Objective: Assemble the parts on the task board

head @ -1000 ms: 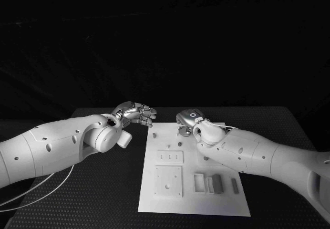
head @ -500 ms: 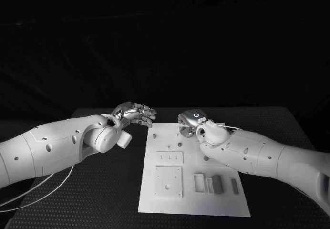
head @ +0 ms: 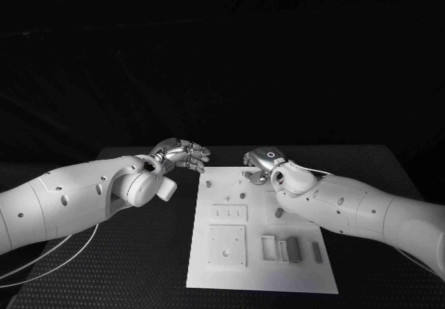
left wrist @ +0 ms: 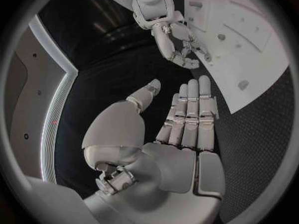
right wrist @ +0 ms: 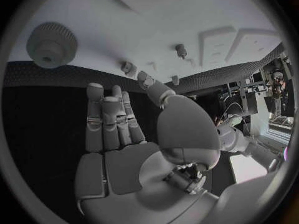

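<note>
The white task board (head: 264, 273) lies lengthwise in the middle of the table. Grey parts stand at its near right: an upright frame (head: 268, 248), a dark block (head: 293, 248) and a thin bar (head: 316, 252). My left hand (head: 184, 154) hovers just off the board's far left corner, fingers straight and holding nothing (left wrist: 168, 134). My right hand (head: 262, 159) hovers over the board's far end, fingers stretched out and holding nothing (right wrist: 124, 149). Beyond its fingertips a round knurled knob (right wrist: 52, 45) and small pegs (right wrist: 181, 50) stand on the board (right wrist: 143, 15).
Two flat recessed plates (head: 227, 244) (head: 229, 212) sit on the board's left half. Black dimpled table (head: 111, 270) surrounds the board. A white cable (head: 37, 261) loops under my left arm. The left wrist view shows my right hand (left wrist: 177, 42) over the board's edge (left wrist: 249, 59).
My right hand and forearm have shifted slightly to the right over the board's far end. My left hand has stayed where it was.
</note>
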Available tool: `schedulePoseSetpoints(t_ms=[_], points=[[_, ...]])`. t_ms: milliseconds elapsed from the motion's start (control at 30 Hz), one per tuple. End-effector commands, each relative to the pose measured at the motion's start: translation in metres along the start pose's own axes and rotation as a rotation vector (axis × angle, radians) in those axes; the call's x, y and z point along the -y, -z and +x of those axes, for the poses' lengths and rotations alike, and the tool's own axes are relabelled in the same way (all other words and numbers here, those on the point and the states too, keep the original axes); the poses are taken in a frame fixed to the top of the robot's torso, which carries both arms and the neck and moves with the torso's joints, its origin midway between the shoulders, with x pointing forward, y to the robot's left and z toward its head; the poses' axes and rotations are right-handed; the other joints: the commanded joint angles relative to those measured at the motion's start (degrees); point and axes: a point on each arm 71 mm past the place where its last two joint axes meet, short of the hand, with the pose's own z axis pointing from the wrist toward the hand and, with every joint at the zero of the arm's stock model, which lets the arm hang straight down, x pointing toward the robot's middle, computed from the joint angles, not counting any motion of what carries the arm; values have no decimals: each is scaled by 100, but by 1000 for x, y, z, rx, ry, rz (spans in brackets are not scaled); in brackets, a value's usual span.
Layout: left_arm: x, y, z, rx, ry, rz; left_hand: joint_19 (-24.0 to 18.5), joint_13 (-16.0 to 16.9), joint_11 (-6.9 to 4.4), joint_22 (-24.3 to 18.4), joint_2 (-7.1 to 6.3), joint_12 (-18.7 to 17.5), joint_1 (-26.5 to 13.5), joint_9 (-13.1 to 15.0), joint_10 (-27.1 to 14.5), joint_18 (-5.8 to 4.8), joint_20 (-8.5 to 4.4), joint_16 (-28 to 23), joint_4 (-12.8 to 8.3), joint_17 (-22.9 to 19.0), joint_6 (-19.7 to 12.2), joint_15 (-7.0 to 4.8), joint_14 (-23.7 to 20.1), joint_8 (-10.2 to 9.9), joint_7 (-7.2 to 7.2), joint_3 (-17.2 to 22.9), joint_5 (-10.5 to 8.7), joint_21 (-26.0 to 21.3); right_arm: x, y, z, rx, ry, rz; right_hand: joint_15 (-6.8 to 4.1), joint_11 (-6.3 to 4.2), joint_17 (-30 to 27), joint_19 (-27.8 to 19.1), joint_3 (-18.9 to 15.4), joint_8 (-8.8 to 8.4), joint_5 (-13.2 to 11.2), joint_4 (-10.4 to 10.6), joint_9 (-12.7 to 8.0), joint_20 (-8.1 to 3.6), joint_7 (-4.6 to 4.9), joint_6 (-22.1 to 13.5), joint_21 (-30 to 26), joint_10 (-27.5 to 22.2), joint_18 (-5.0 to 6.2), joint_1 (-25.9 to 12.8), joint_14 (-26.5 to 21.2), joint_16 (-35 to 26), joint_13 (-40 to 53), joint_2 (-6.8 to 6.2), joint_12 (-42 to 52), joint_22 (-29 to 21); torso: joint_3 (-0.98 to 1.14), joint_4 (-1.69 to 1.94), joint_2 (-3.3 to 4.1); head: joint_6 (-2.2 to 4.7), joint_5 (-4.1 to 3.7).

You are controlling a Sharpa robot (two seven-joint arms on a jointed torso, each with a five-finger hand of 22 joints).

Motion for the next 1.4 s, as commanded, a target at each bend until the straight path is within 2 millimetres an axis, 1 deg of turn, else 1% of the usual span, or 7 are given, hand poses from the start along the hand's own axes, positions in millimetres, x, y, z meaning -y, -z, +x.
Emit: schedulePoseSetpoints(t_ms=[33,233,500,1067,1300,1333,1400], points=[[2,0,1,-12,-2,10,-41,6,41,6,-41,-27,4,-4,2,84,-11,-39,27,9,-40,16,-3,-30,185,-9,-11,-25,3,1,2,-29,-1,-20,9,45,0,-40,47,-12,18,-2,-10,14,23,-42,-30,34,395,-9,-72,-14,-4,-56,46,108,-1,7,5,8,4],[2,0,2,-15,-2,11,-41,7,41,7,-41,-29,5,-4,2,84,-11,-41,27,12,-40,16,-2,-30,185,-9,-11,-26,11,1,4,-79,-28,-23,-40,-7,14,-66,33,18,16,-23,-15,30,32,-41,-17,257,395,9,-146,17,101,-88,179,123,1,13,4,9,13],[2,-1,3,-17,-3,11,-41,9,41,8,-40,-31,7,-4,4,84,-11,-45,27,15,-40,16,-1,-30,185,-9,-11,-26,14,-3,7,-149,-52,-32,-49,-16,28,-130,19,67,16,-29,-6,53,28,10,-5,229,395,21,-225,42,171,-30,180,131,-1,15,5,9,14],[3,-1,6,-23,-3,12,-41,13,42,12,-40,-37,7,-3,6,84,-11,-54,28,24,-40,16,1,-30,185,-10,-11,-29,11,-13,8,-180,-84,-32,-21,12,44,-233,-25,137,18,79,-18,90,7,83,65,131,395,-145,-344,116,308,305,153,129,-3,16,7,-1,12],[3,-1,5,-23,-4,12,-41,15,41,13,-40,-39,6,-3,7,84,-10,-58,29,28,-40,17,3,-30,185,-10,-11,-30,13,-14,10,-220,-81,-29,-11,22,44,-268,-15,153,18,85,-28,92,10,98,88,107,395,-168,-376,143,357,505,147,130,-6,14,5,-10,13],[4,-1,5,-22,-4,12,-41,16,41,14,-39,-40,6,-3,8,84,-10,-59,30,30,-40,17,3,-30,185,-10,-11,-30,13,-13,11,-226,-80,-29,-13,17,44,-271,6,174,21,96,-21,92,16,134,89,126,395,-159,-380,145,368,604,160,129,-6,14,5,-10,13],[3,-1,5,-21,-4,12,-41,17,41,15,-39,-41,6,-2,8,84,-10,-61,30,32,-40,17,4,-30,185,-10,-11,-30,14,-13,12,-239,-78,-28,-16,9,44,-279,15,189,20,87,-16,93,19,161,92,144,395,-152,-387,148,383,673,172,130,-6,13,4,-17,13]])
